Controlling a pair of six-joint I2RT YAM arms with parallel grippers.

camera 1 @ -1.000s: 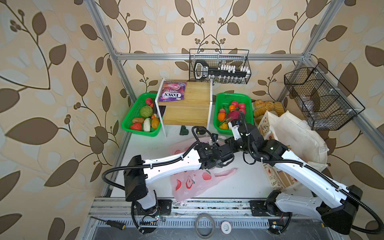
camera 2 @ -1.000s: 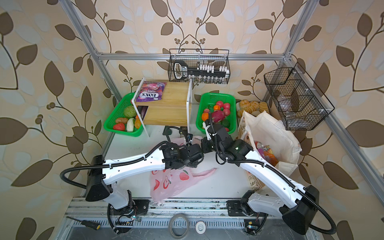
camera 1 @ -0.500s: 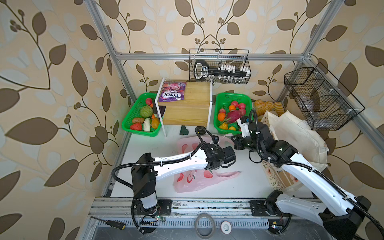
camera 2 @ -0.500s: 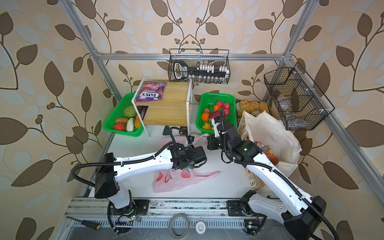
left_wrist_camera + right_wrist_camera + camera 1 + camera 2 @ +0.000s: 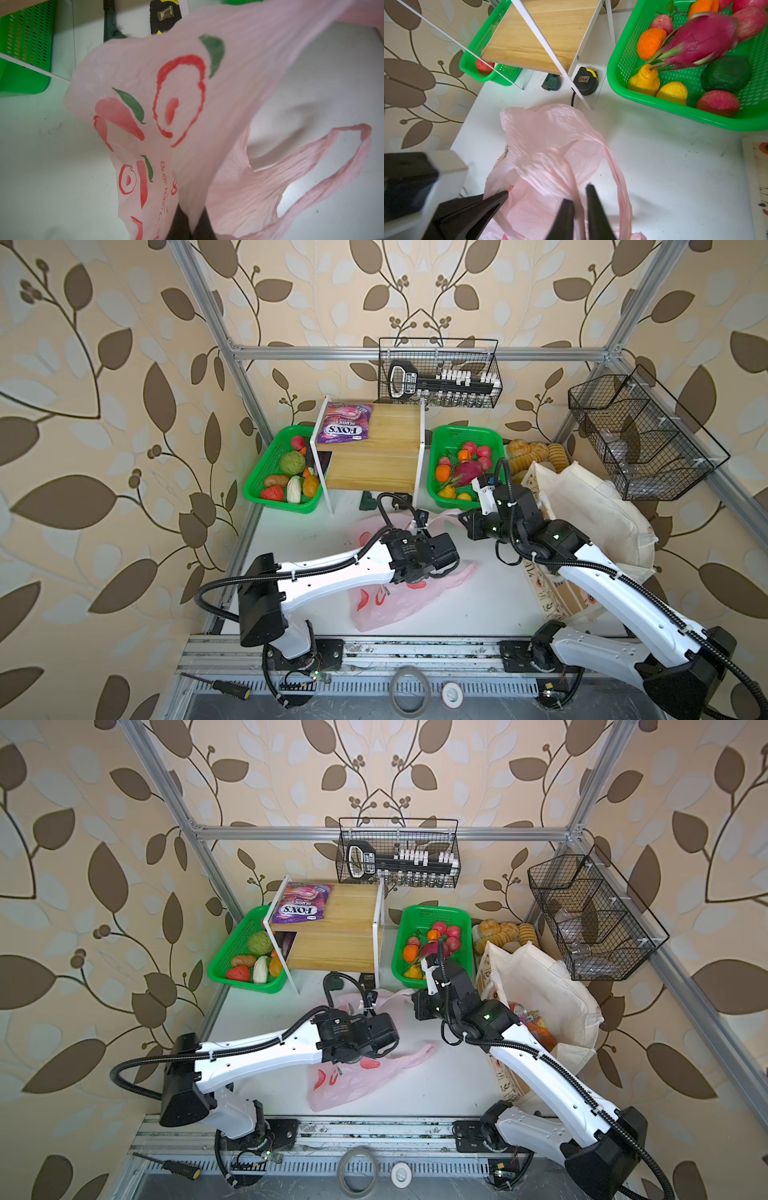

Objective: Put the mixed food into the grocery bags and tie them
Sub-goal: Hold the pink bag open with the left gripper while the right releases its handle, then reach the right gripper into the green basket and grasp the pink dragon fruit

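Left gripper (image 5: 191, 220) just snapped shut on the pink bag (image 5: 399, 605), mid-table toward the front edge; right gripper (image 5: 578, 195) has cracked narrowly open, film between its jaws. I'd say a handover, bag-opening next

The left tool (image 5: 190, 225) shows only as two dark stubs cut off at the edge of its wrist view, the rest swallowed by the pink bag (image 5: 187, 104). From above, its tips are lost under its own wrist. Blurred film sits between the right tool (image 5: 580, 209) fingers, pinched or loose I can't say. The dragon fruit (image 5: 702, 43) is clear. The canvas tote (image 5: 552, 990) hides most of its load.
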